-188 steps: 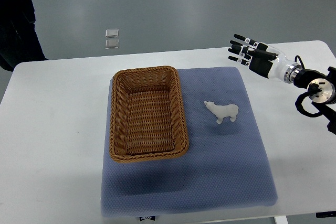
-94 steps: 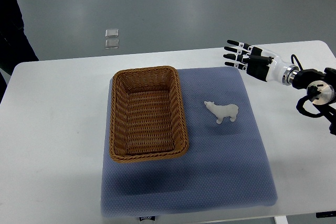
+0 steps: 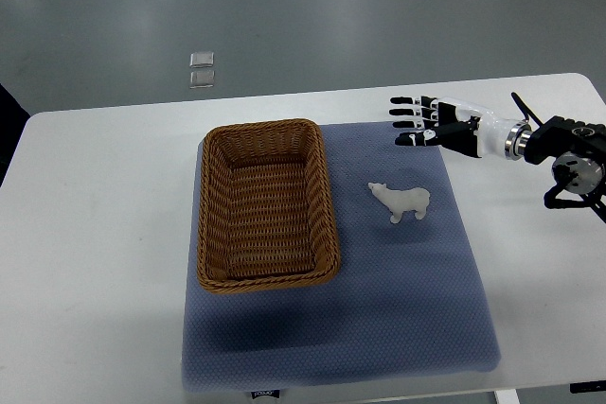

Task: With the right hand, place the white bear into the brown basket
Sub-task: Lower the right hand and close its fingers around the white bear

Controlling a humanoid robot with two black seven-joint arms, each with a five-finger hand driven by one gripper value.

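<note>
A blue mat is spread over the middle of a white table, and everything else is placed with respect to that mat. The basket, brown and woven, is set on the mat's left half, its long side running away from the camera; nothing is seen inside it. The bear, small and white, is stood on the mat to the right of the basket, clear of the basket's rim, with its head turned toward the basket.

The right hand is held over the mat's far right corner, its arm entering from the picture's right edge. Its fingers are stretched out flat and spread, pointed toward the left, and nothing is held in them. The hand is seen beyond the bear and somewhat to its right, apart from it, with bare mat showing between the two.

Beyond the table, two small pale squares are seen on the grey floor.
</note>
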